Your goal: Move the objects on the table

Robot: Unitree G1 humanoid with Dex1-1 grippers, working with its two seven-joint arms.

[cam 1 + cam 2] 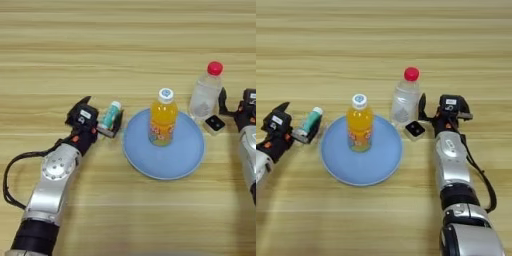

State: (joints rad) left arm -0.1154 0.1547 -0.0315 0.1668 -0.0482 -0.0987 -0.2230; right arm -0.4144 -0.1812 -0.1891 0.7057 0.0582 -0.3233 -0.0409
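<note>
On the table (pixel 125 45), the left gripper (pixel 102 120) sits at the left with its 2 fingers open by a small green tube (pixel 111 114), just beside the blue plate (pixel 187 160). The orange-juice bottle (pixel 163 120) stands upright on that plate. The red-capped clear bottle (pixel 405 100) stands beyond the plate's right rim, a small white-and-black box (pixel 415 129) at its base. The right gripper (pixel 428 112) is just right of this bottle, fingers apart.

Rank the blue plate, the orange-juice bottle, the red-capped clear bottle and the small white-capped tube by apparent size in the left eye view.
1. Round blue plate.
2. Clear plastic bottle with red cap and orange-juice bottle with white cap: too alike to rank.
3. Small white-capped tube, lying by the left pincer.
</note>
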